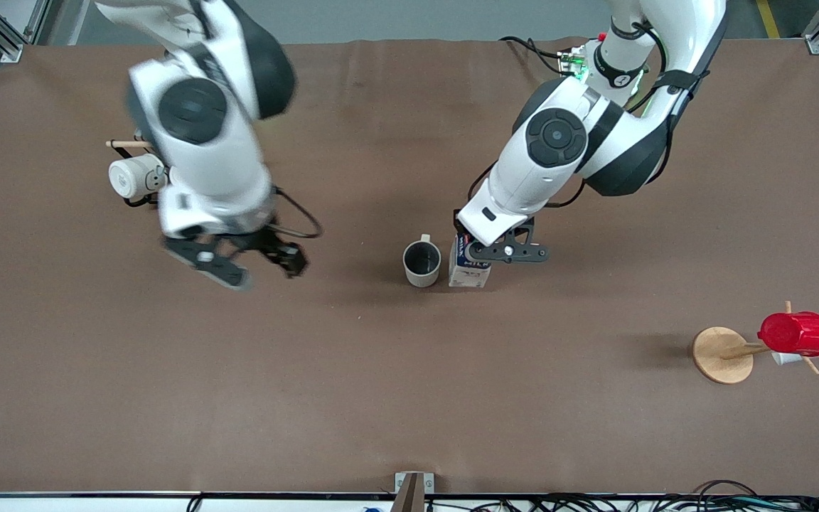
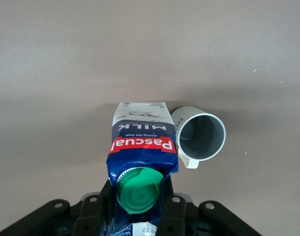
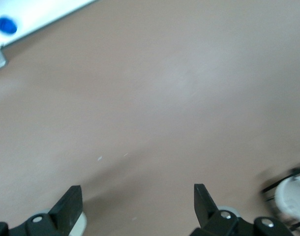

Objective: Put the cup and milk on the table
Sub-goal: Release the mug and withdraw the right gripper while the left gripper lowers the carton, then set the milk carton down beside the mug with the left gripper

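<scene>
The milk [image 1: 469, 269], a blue carton with a red band and green cap, stands upright on the brown table [image 1: 409, 398] near its middle. My left gripper [image 1: 479, 249] is opening around the carton's gable top; in the left wrist view the fingers [image 2: 175, 209] flank the milk [image 2: 142, 147] just below the cap. The cup [image 1: 421, 264], cream-white with a dark inside, stands upright on the table right beside the milk, toward the right arm's end; it also shows in the left wrist view [image 2: 201, 137]. My right gripper [image 1: 260, 268] is open and empty over bare table [image 3: 140, 98].
A wooden mug stand [image 1: 722, 354] holding a red ribbed cup [image 1: 797, 333] stands near the left arm's end, nearer the front camera. Another stand with a white mug [image 1: 132, 176] is at the right arm's end, partly hidden by the right arm.
</scene>
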You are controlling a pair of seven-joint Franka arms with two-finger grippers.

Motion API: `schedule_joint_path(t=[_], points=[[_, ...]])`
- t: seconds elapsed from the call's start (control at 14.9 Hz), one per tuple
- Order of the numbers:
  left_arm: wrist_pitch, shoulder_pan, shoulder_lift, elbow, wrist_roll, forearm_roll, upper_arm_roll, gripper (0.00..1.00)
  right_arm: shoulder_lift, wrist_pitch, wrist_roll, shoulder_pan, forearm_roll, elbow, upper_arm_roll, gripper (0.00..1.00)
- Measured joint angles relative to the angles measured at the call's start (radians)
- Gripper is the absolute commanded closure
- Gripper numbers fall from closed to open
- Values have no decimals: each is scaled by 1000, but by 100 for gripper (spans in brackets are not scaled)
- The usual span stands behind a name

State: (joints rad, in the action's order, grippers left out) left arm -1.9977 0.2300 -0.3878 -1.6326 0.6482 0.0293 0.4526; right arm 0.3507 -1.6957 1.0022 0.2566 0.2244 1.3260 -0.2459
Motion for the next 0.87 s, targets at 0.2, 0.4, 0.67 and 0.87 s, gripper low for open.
schedule_joint_path(t=[0.2, 0.4, 0.67, 0.87], points=[[-25, 21, -18, -28, 55, 0, 0, 60, -86, 91, -202, -118, -21, 3, 2, 0], [-89, 36, -21, -87, 96, 0, 0, 60, -162, 186, -386, -193, -96, 4, 55, 0], [-121, 53, -21, -128, 126, 0, 0, 60, -243, 279, -634, -203, -177, 6, 208, 0], [-126, 54, -21, -129, 129, 0, -1, 52, -258, 296, -730, -206, -217, 25, 278, 0]])
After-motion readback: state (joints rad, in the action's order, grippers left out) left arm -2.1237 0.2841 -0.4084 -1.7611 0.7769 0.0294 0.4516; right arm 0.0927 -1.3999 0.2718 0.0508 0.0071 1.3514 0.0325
